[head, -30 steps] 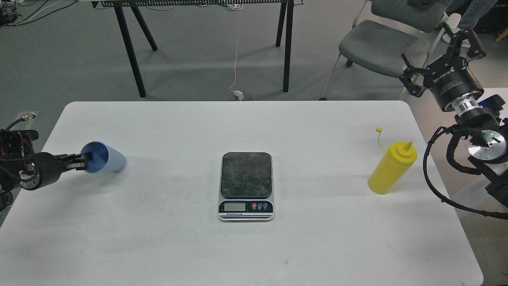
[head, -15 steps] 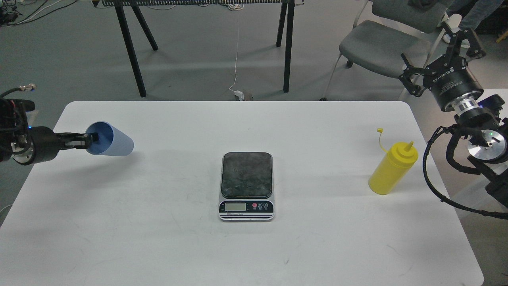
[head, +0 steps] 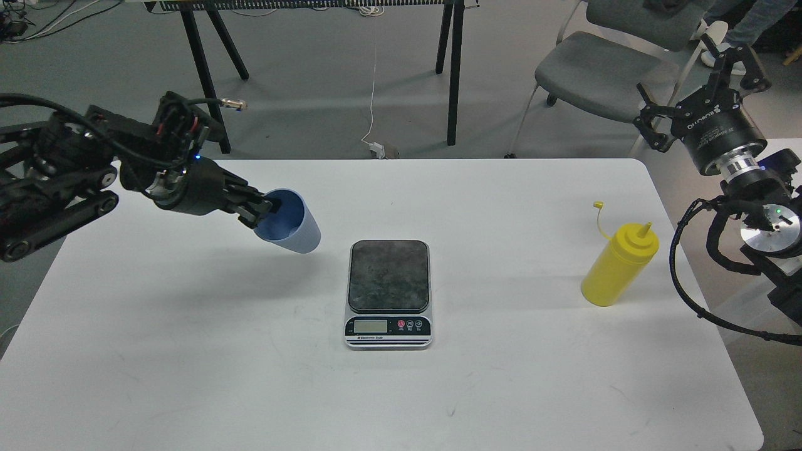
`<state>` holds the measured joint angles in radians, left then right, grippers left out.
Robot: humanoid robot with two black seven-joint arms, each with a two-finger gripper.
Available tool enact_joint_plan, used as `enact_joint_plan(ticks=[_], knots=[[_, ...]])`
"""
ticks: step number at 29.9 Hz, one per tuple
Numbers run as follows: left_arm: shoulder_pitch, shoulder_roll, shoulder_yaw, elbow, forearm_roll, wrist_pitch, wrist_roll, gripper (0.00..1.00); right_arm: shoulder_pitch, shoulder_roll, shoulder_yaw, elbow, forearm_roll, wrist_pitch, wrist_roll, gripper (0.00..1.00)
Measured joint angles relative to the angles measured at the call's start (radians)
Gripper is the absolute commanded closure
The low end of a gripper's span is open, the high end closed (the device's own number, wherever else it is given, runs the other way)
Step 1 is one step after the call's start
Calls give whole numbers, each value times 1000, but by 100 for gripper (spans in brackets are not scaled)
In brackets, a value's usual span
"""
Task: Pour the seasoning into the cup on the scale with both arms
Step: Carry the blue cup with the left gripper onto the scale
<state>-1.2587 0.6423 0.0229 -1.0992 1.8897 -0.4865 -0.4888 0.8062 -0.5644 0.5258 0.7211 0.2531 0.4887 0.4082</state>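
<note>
Gripping, left fingers (head: 266, 211): pinched on the cup (head: 289, 222) rim, one finger inside.
Cup: tilted, held above the tabletop (head: 188, 326), just left of the scale (head: 388, 293).
Right fingers (head: 698, 78): spread, empty, off the tabletop.
Seasoning (head: 619, 265): upright, untouched, well right of the scale.
Handling advice: level the cup, centre it over the dark plate, lower gently.
</note>
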Motion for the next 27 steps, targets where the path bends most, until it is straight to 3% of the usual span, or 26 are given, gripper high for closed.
enact_joint_plan(ticks=[8,19,27], knots=[[-50,-148,1,-2,59,-2,0,98,-16,-13,4,1,0,0,1,1],[-42,-254,27,4,114,-2,0,98,-18,-11,6,0,0,0,1,1],[-23,-311,50,71,121,-2,0,96,-18,-9,7,1,0,0,1,1]])
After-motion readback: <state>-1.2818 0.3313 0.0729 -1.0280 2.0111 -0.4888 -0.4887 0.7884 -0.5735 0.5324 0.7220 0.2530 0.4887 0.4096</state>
